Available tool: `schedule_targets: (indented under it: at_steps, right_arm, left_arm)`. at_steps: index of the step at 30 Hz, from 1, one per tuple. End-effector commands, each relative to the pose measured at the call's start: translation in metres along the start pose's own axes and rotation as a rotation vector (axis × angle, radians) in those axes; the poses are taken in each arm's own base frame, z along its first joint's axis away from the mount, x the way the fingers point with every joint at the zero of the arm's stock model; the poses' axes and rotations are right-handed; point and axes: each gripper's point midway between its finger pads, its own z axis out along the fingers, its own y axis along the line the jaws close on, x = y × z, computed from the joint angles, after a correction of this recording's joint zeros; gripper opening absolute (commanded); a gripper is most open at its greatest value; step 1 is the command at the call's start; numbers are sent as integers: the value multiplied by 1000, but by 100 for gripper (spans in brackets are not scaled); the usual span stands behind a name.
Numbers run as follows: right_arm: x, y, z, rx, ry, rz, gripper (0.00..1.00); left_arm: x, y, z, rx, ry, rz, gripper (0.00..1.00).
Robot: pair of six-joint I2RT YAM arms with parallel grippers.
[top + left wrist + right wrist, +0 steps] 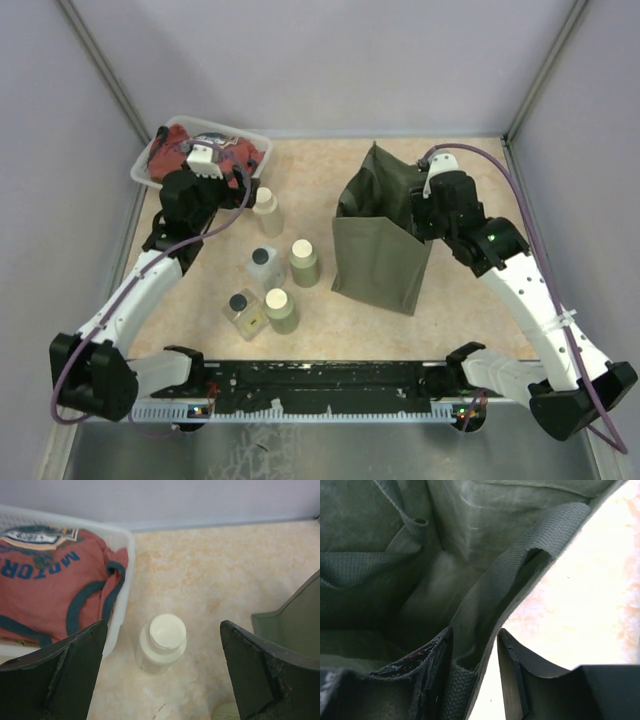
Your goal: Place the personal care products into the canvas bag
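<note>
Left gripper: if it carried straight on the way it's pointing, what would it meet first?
Most likely the cream-beige bottle, standing upright on the table, centred between the left gripper's open jaws, just beside the clear tray. Depth is hard to judge from the wrist view.

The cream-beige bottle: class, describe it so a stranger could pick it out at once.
Find the clear tray of red cloth, far left. Just right of it stands the cream-beige bottle, the only one pale from cap to base.
</note>
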Motion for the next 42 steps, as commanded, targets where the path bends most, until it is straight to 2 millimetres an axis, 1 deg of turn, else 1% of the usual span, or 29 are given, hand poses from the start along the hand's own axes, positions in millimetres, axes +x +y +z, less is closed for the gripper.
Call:
schedule_targets:
  at_steps: [1, 4, 9, 16, 20, 23, 26, 31, 34, 36, 37, 40, 42]
  right_arm:
    - [-1, 3, 1, -12, -16, -10, 42]
    - [1, -1, 0, 3, -21, -11, 42]
    - [3, -7, -4, 25, -35, -16, 43]
    - [6, -11, -7, 46, -29, -21, 43]
    - [7, -12, -8, 49, -24, -20, 44]
    - [8, -13, -8, 54, -24, -15, 44]
    - [9, -13, -6, 56, -25, -14, 45]
    - [11, -13, -3, 58, -15, -23, 46]
    - [13, -14, -2, 67, -7, -27, 46]
    - [13, -15, -2, 71, -8, -29, 46]
    - [13, -15, -3, 72, -10, -30, 46]
    - [12, -16, -3, 72, -13, -28, 46]
    - [13, -16, -3, 74, -11, -31, 46]
  left_arm:
    - [34, -2, 14, 7, 116, 20, 100]
    - [47, -3, 24, 7, 153, 24, 100]
    - [67, 5, 37, -34, 216, 17, 100]
    - [98, -2, 57, -6, 310, 10, 100]
    - [117, -4, 61, 2, 380, 20, 100]
    - [123, -4, 64, 6, 424, 38, 100]
    - [129, 1, 67, -17, 467, 52, 99]
    - [146, 3, 71, -22, 532, 59, 95]
    - [160, 4, 74, -19, 581, 54, 92]
    - [170, 4, 73, -21, 629, 43, 86]
    - [173, 3, 73, -19, 642, 39, 80]
    - [178, 1, 75, -6, 657, 29, 48]
    - [178, 0, 75, -1, 657, 24, 26]
